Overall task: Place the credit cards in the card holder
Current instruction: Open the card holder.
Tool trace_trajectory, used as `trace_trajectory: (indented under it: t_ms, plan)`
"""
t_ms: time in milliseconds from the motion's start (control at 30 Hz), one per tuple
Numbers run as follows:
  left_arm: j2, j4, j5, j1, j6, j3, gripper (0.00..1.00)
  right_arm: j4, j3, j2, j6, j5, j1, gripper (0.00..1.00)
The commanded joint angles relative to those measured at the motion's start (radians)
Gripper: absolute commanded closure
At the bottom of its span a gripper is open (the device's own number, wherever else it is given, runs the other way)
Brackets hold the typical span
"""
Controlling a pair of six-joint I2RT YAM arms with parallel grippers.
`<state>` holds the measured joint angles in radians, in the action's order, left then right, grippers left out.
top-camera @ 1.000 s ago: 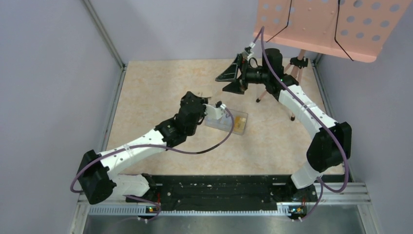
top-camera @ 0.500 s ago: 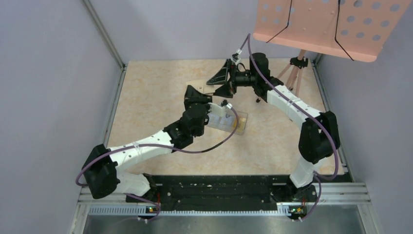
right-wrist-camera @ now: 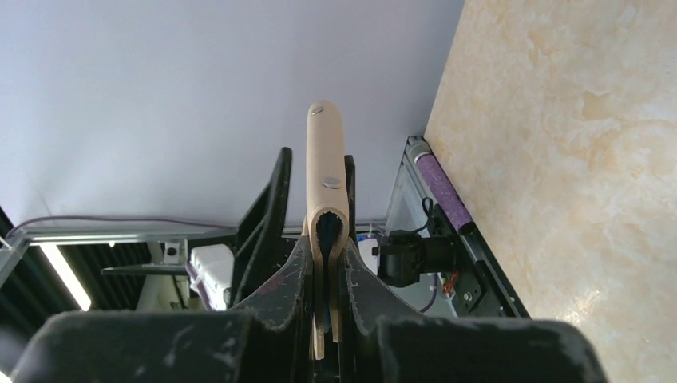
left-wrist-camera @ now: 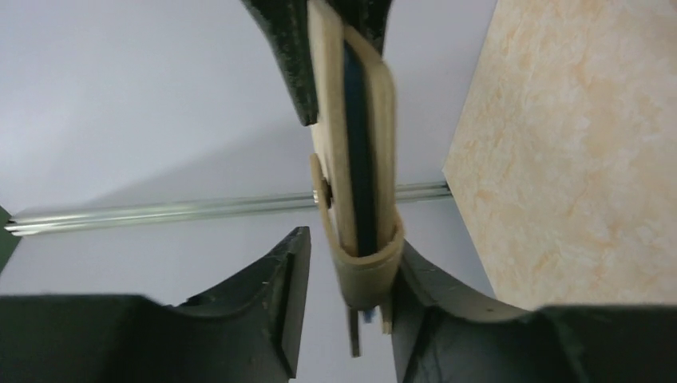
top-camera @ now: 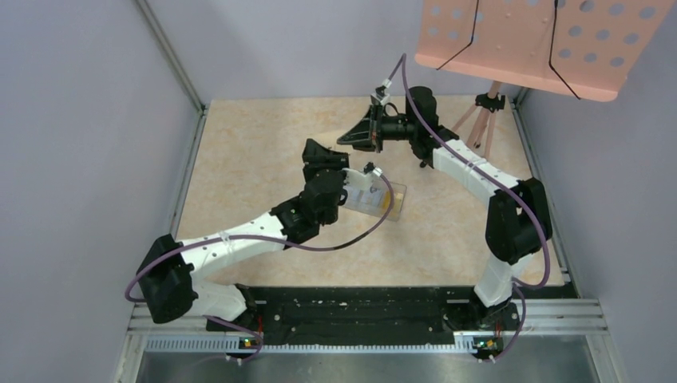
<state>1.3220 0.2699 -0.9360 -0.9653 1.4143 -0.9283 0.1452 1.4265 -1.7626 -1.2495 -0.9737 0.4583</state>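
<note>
One card holder [right-wrist-camera: 326, 159] — right gripper [right-wrist-camera: 326, 254] clamps, left gripper [left-wrist-camera: 351, 249] gapes

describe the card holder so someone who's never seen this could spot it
Look in the air above the marbled table, just past its middle. The card holder hangs there flat, pinched by the right gripper. Unlike the clear container lying nearby, it is a tan wallet with blue lining.

1 card holder [right-wrist-camera: 326, 159] is counted. Near bench [top-camera: 255, 144] centre, 1 yellow-orange card [top-camera: 392, 202] and 1 silvery-grey card [top-camera: 361, 199] are made out; any more can't be resolved. 2 arms are counted: left arm [top-camera: 231, 239], right arm [top-camera: 479, 171]. 1 pink stand [top-camera: 527, 44] is counted at the far right corner
</note>
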Motion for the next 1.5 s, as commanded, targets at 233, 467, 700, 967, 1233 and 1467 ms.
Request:
trace_trajectory:
  t_ms: [233,467,700,967,1233,1467]
  plan:
    - [0.056,-0.728,0.115,-0.006,-0.894,-0.243,0.41,-0.317,0.033,0.029,0.323,0.061,-0.039,1.0]
    - [0.111,-0.953,0.461,0.001,-1.392,-0.305,0.38,-0.449,-0.054,0.071,0.469,0.098,-0.094,1.0]
    - [0.068,-0.844,0.963,0.111,-1.613,-0.282,0.37,-0.553,-0.086,0.095,0.582,0.127,-0.109,1.0]
    - [0.053,-0.486,1.727,0.552,-2.05,-0.167,0.38,-0.658,-0.075,0.118,0.696,0.124,-0.109,1.0]
    - [0.145,-0.353,2.062,0.704,-2.198,-0.176,0.39,-0.688,-0.073,0.127,0.784,-0.025,-0.106,1.0]
    - [0.198,-0.756,2.131,0.703,-1.84,-0.315,0.4,-0.806,-0.019,0.102,0.91,-0.127,-0.065,1.0]
